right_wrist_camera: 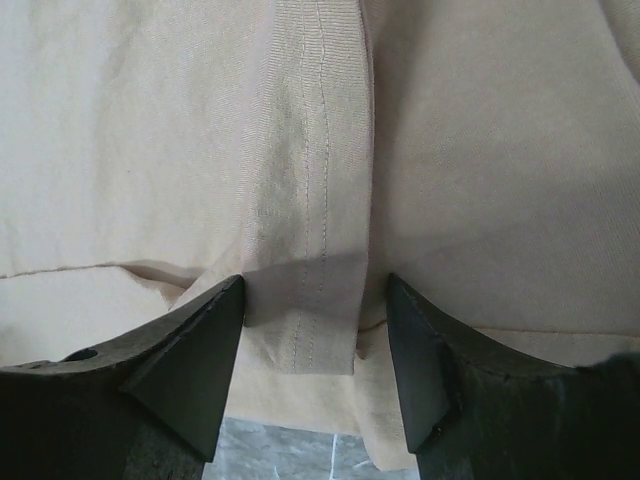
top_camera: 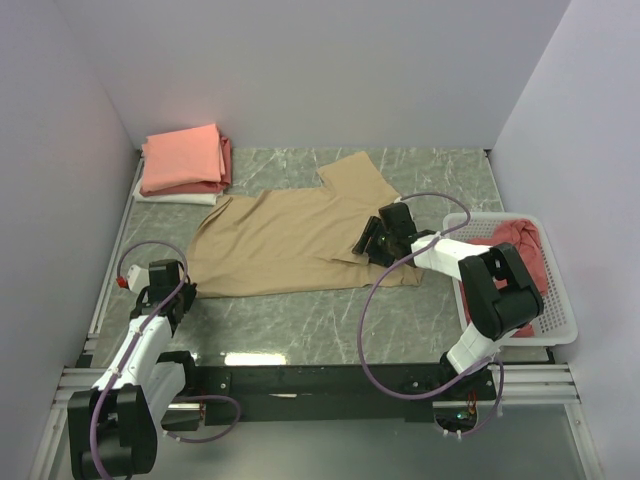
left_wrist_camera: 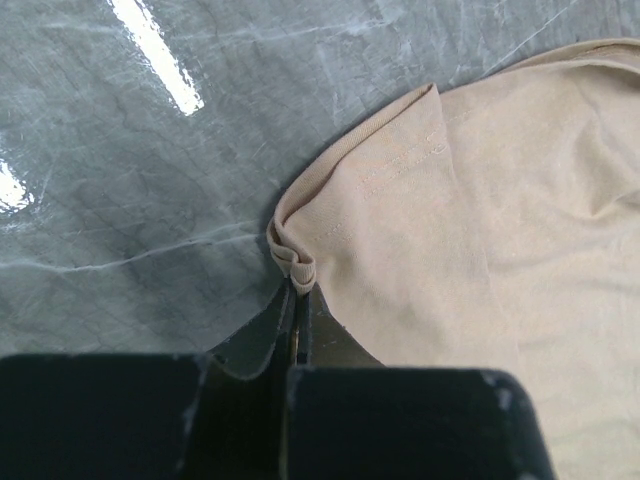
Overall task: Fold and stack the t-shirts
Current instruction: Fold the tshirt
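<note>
A tan t-shirt [top_camera: 290, 245] lies spread out on the marble table, one sleeve pointing to the back. My left gripper [top_camera: 186, 290] is shut on its near-left hem corner; in the left wrist view the fingers [left_wrist_camera: 296, 300] pinch a small bunched fold of the hem [left_wrist_camera: 292, 262]. My right gripper [top_camera: 364, 244] hangs open over the shirt's right part. In the right wrist view its fingertips [right_wrist_camera: 315, 288] straddle a stitched hem strip [right_wrist_camera: 315, 200] without closing on it. A folded stack sits at the back left, a salmon-pink t-shirt [top_camera: 182, 158] on top, red and white ones beneath.
A white slatted basket [top_camera: 562, 290] stands at the right edge, holding a crumpled dusty red t-shirt [top_camera: 515, 245]. Grey walls close in the table on three sides. Bare marble [top_camera: 300, 320] shows between the tan shirt and the arm bases.
</note>
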Robot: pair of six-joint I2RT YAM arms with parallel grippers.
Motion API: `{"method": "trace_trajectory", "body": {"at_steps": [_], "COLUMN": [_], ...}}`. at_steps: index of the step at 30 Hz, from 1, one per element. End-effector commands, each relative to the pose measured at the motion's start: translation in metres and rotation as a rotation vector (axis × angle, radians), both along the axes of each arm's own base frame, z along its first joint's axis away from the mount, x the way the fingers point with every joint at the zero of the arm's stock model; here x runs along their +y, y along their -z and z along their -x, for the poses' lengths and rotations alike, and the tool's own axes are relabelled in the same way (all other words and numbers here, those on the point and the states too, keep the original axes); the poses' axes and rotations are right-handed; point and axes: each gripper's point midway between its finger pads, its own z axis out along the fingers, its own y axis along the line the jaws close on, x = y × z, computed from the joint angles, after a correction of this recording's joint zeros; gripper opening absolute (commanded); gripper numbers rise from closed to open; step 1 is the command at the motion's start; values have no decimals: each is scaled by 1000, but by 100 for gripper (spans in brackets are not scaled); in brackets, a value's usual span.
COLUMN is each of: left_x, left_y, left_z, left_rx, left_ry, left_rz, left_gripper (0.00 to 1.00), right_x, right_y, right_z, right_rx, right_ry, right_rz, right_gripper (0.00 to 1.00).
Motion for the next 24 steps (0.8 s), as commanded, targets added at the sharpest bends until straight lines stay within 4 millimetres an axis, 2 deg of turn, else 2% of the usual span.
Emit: {"method": "trace_trajectory", "body": {"at_steps": [1, 5, 6, 7, 11, 19, 24], "left_x": [1, 1, 1, 1, 1, 1, 1], "left_y": [-15, -16, -16, -15, -15, -15, -15], "left_z": [-12, -13, -13, -13, -13, -13, -13], "left_rx": [-51, -55, -56, -56, -53, -55, -55], "left_ry": [13, 19, 21, 20, 20, 20, 18], "left_rz": [-11, -13, -13, -12, -12, -12, -12], "left_gripper": [0, 1, 1, 1, 0, 0, 0], "right_x": [-13, -32, -35, -39, -37, -27, -22], "right_y": [11, 14, 18, 14, 9, -16, -19], "right_z": [2, 4, 9, 7, 6, 1, 0], "right_rx": [22, 21, 28, 12, 0, -54, -61], "right_ry": [26, 57, 56, 65, 46, 39, 31], "right_rz": [53, 97, 94, 83, 77, 47, 37], "right_gripper": [66, 66, 66, 66, 66, 66, 66]}}
